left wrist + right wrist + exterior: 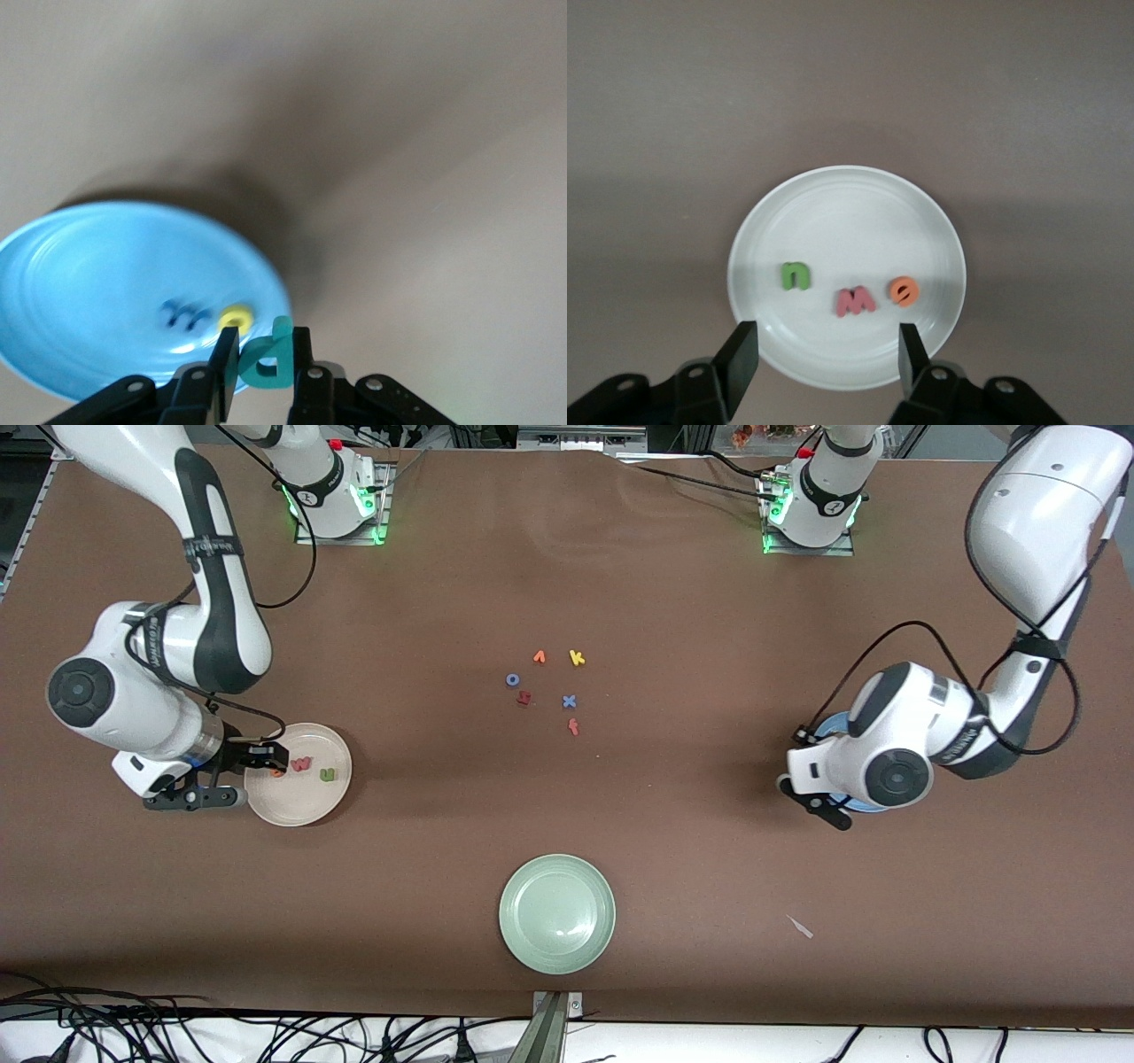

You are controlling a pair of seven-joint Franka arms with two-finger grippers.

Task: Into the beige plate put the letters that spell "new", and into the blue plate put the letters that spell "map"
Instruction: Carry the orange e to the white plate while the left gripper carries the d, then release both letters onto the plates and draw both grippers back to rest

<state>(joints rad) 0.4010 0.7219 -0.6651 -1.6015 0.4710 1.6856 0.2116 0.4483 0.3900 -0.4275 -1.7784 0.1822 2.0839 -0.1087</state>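
Left hand (264, 372) pinches the teal "p" (266, 359) by its flat faces over the blue plate (80, 283), beside "m" (184, 314) and "o" (236, 318). Foam is light and soft; grip gently. Right hand (824, 354) is spread above the beige plate (850, 212), holding nothing.

Front camera high, facing robots; wrist cameras close, each over plate

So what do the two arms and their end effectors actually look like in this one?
Both arms are glossy white with dark grey joint bands, and loose black cables loop along them. Their bases glow green. The left end effector and the right end effector are black, each with two flat black fingers.
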